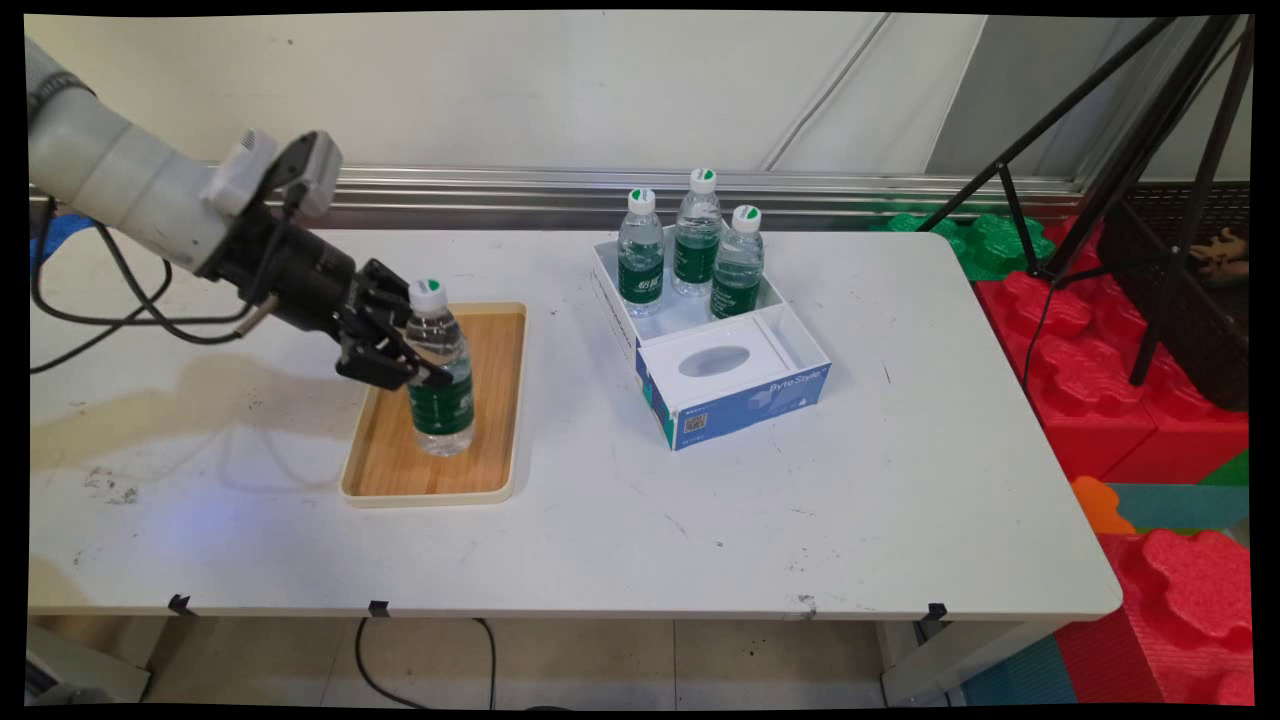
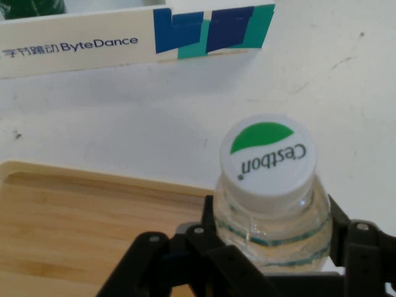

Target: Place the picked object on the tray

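- Main view: black two-finger gripper (image 1: 415, 350) clamped on the shoulder of a clear plastic water bottle with green label and white cap (image 1: 438, 368), which stands upright on the wooden tray with cream rim (image 1: 497, 400).
- White-and-blue cardboard box (image 1: 737, 393) lies right of the tray and apart from it, holding three more bottles (image 1: 690, 250).
- Hand view: bottle cap (image 2: 267, 156) sits just above the linkage, between the fingers (image 2: 349, 244); tray to its left, box beyond.

a white table (image 1: 850, 500) carries a wooden tray (image 1: 495, 400) and an open blue-and-white box (image 1: 735, 395), well apart.
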Controlling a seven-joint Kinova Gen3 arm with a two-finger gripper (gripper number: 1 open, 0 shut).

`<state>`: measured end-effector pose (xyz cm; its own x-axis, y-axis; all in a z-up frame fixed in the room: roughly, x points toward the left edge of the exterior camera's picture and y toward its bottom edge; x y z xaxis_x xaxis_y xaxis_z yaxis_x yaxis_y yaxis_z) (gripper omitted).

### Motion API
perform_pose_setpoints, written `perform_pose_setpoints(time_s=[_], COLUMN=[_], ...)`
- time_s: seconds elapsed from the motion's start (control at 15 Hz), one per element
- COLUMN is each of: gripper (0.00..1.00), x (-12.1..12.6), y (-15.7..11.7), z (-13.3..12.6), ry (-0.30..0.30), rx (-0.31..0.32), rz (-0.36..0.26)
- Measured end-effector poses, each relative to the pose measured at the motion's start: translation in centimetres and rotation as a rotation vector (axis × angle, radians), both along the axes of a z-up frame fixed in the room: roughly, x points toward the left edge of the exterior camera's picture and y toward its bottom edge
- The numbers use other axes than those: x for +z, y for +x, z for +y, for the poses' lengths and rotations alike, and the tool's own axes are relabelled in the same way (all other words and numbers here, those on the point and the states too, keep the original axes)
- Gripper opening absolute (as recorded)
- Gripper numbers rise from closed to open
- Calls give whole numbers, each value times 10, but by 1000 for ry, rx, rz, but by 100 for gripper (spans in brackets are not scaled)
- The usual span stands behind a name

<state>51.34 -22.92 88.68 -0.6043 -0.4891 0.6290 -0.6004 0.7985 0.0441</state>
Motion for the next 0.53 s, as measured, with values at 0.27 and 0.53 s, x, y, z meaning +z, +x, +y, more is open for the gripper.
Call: perform_pose_setpoints(time_s=[0.27, 0.53], gripper=[0, 0], x=[-21, -35], y=[-6, -9], z=[-5, -6], ry=[-13, -22], rx=[-17, -40], rz=[-14, -28])
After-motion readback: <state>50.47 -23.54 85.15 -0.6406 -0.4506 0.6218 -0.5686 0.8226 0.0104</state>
